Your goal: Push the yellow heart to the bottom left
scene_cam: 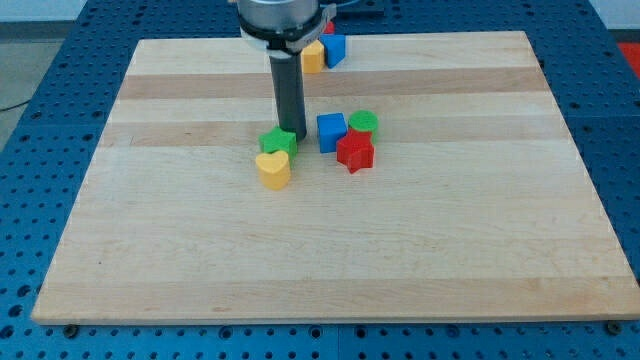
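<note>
Yellow plastic heart block (272, 169) sits just below-left of my gripperless tip (293, 136), near frame centre, beside a green block (279, 142).

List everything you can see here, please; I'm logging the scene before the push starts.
yellow heart: 1, yellow, left of board centre, touching the green block above it
green block: 1, green, directly above the heart
blue cube: 1, blue, centre cluster
green cylinder: 1, green, right of the blue cube
red star: 1, red, below the cylinder
yellow block: 1, yellow, view's top edge
blue block: 1, blue, beside that yellow block; something red behind it, mostly hidden
wooden board: 1, light wood
my tip: 1, dark rod, at the green block's upper right
</note>
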